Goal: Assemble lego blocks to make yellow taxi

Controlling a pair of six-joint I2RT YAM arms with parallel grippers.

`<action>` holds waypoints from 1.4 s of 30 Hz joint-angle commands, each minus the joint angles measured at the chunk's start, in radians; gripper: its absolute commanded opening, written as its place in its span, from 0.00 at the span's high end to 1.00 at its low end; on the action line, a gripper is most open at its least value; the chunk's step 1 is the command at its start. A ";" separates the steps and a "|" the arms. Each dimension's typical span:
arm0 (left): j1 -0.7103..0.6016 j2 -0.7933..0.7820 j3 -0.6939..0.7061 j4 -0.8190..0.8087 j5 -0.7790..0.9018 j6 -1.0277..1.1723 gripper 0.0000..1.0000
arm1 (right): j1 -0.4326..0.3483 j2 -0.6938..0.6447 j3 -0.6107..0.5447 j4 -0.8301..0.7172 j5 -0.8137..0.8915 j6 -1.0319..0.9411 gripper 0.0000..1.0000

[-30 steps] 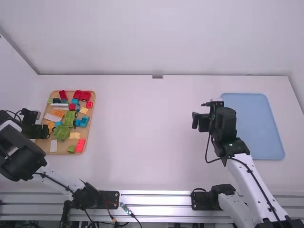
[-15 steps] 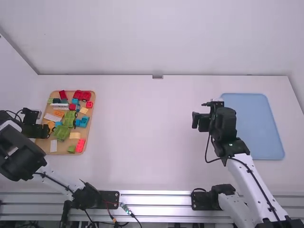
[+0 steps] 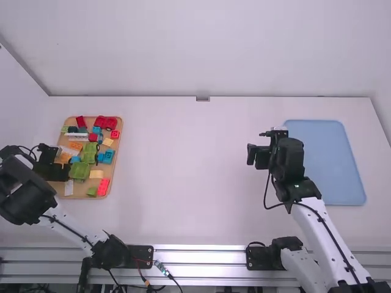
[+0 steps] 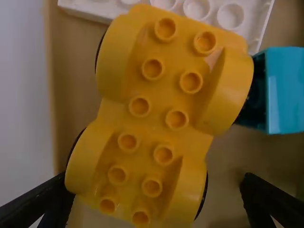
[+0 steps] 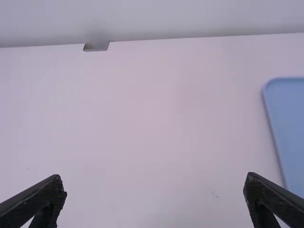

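My left gripper (image 3: 66, 172) is over the left edge of the tan tray (image 3: 116, 165). In the left wrist view the yellow car base (image 4: 156, 118), with wheels under its fenders and studs up, lies between the spread fingers of the left gripper (image 4: 154, 187); the fingers stand open, one close beside a fender, the other apart from it. The right gripper (image 3: 258, 157) is held over the table's right half, left of the blue tray (image 3: 330, 162). In the right wrist view the right gripper (image 5: 156, 185) is open with nothing between its fingers.
Around the car base lie a white plate (image 4: 195, 10) and a teal block (image 4: 285, 90). Green car bases (image 3: 79, 171), red blocks (image 3: 104, 186) and several other pieces crowd the tan tray. A metal rail (image 3: 198, 256) runs along the table's near edge.
My left gripper has moved slightly right and lower, further over the tan tray, covering part of the yellow car base. The right arm has kept still.
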 commanded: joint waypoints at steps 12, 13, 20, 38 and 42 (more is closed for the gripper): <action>-0.050 0.017 0.023 0.018 -0.003 0.012 0.07 | 0.006 0.000 0.022 0.004 0.000 0.001 0.01; -0.049 0.017 0.023 0.014 0.005 0.011 0.07 | 0.006 0.000 0.022 0.003 0.000 0.000 0.01; -0.049 0.017 0.021 -0.013 0.004 0.013 0.21 | 0.006 0.000 0.022 0.004 0.000 0.000 0.01; -0.050 0.017 0.020 0.014 0.002 0.013 0.48 | 0.066 0.000 0.022 0.016 0.004 -0.030 0.01; -0.048 0.017 0.020 0.012 0.003 0.008 0.52 | 0.072 0.000 0.022 0.023 0.008 -0.030 0.01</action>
